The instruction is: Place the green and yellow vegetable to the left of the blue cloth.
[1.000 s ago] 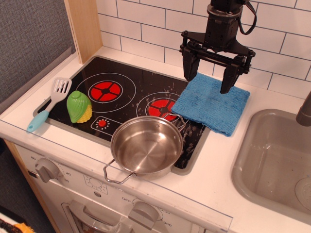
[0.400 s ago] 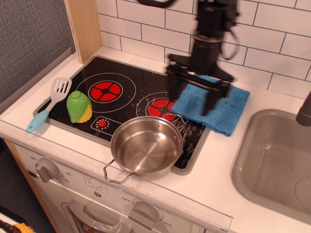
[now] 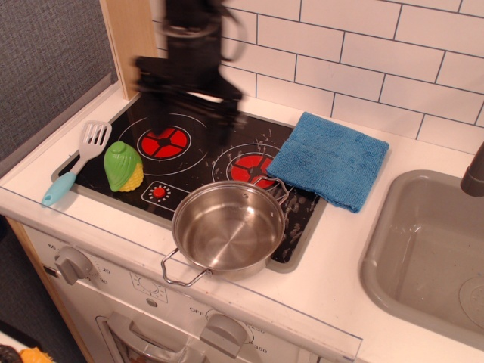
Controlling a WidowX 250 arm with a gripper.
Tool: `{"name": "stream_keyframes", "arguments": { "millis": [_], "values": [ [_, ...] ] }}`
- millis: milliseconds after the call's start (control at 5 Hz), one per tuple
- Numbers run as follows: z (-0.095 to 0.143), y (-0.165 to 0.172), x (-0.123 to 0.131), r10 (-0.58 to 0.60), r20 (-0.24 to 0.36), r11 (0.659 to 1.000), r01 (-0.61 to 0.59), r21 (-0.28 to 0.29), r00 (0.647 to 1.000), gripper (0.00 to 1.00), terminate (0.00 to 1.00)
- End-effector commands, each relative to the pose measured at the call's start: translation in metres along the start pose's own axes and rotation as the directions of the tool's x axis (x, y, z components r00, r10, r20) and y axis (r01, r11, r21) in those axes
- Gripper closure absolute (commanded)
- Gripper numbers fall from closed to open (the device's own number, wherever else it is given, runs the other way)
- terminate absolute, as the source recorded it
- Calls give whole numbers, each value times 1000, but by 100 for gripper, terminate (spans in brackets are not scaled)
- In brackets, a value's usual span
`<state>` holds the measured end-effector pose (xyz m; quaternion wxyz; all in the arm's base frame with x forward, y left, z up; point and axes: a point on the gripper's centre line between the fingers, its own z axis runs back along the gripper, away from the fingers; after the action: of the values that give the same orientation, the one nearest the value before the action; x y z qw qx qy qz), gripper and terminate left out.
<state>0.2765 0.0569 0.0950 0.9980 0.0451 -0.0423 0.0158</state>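
The green and yellow toy corn (image 3: 123, 165) lies on the front left corner of the black stovetop (image 3: 204, 144), next to the left red burner. The blue cloth (image 3: 330, 159) lies folded at the stovetop's back right, partly on the white counter. My gripper (image 3: 187, 125) hangs over the back left burner, blurred by motion, with its jaws spread wide and nothing between them. It is above and to the right of the corn, well left of the cloth.
A steel pot (image 3: 229, 225) stands at the stovetop's front edge. A white spatula with a light-blue handle (image 3: 76, 162) lies left of the corn. A grey sink (image 3: 431, 249) is at the right. A wooden panel (image 3: 130, 38) and a tiled wall stand behind.
My gripper has swept left from above the blue cloth, across the right burner, to over the left burner. It stayed open. The corn, cloth and pot have not moved.
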Motion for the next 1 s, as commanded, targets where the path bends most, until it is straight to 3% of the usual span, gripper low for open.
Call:
{"name": "stream_keyframes", "arguments": {
  "millis": [0,400,800],
  "values": [
    [-16,57,-31,87,45,996,-85,-41,995,0,0],
    [-40,76,-28,141,25,989,-139,-56,990,0,0],
    [-59,74,-12,147,1,988,-147,-53,989,0,0]
  ]
}}
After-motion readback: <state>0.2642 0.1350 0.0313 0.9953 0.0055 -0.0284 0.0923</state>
